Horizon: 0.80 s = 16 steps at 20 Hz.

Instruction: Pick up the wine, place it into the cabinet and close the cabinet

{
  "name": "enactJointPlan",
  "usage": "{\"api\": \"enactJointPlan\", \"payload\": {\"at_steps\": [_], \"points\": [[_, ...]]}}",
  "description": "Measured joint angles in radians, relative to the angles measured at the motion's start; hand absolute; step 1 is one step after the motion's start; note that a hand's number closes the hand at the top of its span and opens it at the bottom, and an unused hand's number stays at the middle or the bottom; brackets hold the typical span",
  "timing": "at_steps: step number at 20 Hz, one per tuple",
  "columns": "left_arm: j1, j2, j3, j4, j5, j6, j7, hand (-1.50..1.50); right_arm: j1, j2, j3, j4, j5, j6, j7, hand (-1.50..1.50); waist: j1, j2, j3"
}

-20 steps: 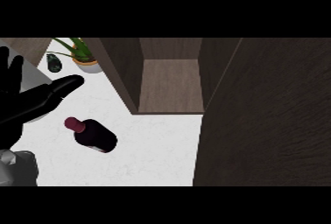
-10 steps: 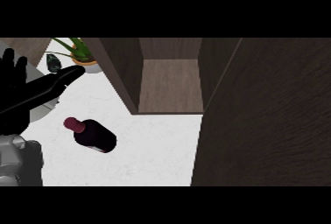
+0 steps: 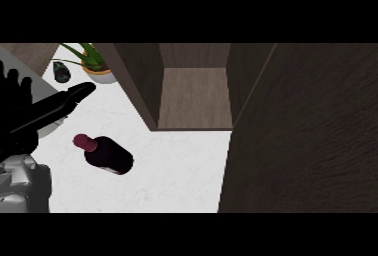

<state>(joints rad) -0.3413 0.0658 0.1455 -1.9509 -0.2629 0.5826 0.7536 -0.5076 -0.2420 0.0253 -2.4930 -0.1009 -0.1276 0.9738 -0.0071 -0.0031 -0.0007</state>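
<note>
On counter, wine sits near left robot hand.

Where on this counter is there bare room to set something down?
Bare counter lies between the wine bottle and the open cabinet door; the cabinet shelf is bare too. The left side is crowded: left hand, potted plant, small dark object.

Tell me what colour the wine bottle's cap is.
Dark red cap on a near-black wine bottle, in the head view.

The cabinet looks like dark matt wood grain; the counter is smooth, white, faintly marbled.
</note>
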Motion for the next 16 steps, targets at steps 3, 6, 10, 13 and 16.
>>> {"api": "enactJointPlan", "payload": {"at_steps": [3,6,10,13,16], "points": [[0.052,-0.018,0.0,0.016,0.032,-0.004,-0.058,-1.5,-0.006,0.002,0.002,0.0,0.002,-0.003,0.009,-1.5,0.0,0.0,0.0],[0.102,-0.033,-0.008,0.028,0.051,-0.011,-0.093,-1.5,-0.032,0.003,0.003,0.005,0.008,-0.009,0.017,-1.5,0.003,0.0,0.0],[0.169,-0.052,-0.018,0.062,0.091,-0.006,-0.173,-1.5,-0.052,0.003,-0.007,0.004,0.008,-0.014,0.03,-1.5,0.002,0.0,0.0],[0.185,-0.053,-0.013,0.109,0.124,-0.002,-0.222,-1.5,-0.055,0.003,-0.013,0.004,0.007,-0.013,0.034,-1.5,0.001,0.001,0.0],[0.253,-0.059,-0.036,0.117,0.159,0.011,-0.29,-1.5,-0.08,0.001,-0.01,0.006,0.011,-0.022,0.043,-1.5,0.003,0.0,0.0]]}}
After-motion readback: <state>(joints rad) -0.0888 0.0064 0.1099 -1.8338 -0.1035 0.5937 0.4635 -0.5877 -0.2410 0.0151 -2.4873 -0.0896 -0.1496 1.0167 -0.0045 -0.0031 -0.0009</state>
